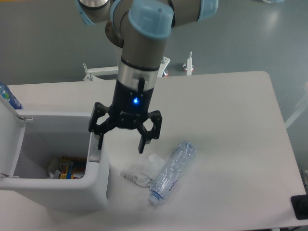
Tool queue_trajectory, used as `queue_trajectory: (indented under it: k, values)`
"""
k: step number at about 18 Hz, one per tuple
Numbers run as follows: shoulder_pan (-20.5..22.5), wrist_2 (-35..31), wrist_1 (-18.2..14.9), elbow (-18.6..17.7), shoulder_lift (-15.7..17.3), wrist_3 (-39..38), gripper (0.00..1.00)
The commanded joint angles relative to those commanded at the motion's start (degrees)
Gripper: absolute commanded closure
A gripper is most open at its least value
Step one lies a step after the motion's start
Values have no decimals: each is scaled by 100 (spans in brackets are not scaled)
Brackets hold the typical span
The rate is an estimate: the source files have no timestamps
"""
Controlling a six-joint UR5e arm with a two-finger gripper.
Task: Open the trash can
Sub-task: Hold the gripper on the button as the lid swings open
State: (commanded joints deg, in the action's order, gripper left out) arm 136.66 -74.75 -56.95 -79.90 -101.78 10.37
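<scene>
One trash can (96, 185), lid up, colourful litter inside. One crushed bottle (172, 171), one crumpled wrapper (142, 172) on surface (231, 120). Gripper (120, 144) jaws wide, holding nothing.

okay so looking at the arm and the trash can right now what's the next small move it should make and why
Probably lift the gripper straight up and clear. The trash can already stands open, its lid swung up at the left and litter visible inside. The open fingers hold nothing and hang by the bin's right rim, near the crushed bottle.
</scene>
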Motion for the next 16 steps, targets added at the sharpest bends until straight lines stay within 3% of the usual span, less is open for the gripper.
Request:
queue_trajectory:
  k: [4, 7, 10, 16]
  values:
    - [211, -776, 26, 123, 9, 324, 0]
    - [519, -830, 26, 115, 79, 763, 0]
    - [958, -839, -61, 36, 246, 1404, 0]
    - [1188, -1260, -62, -377, 431, 2732, 0]
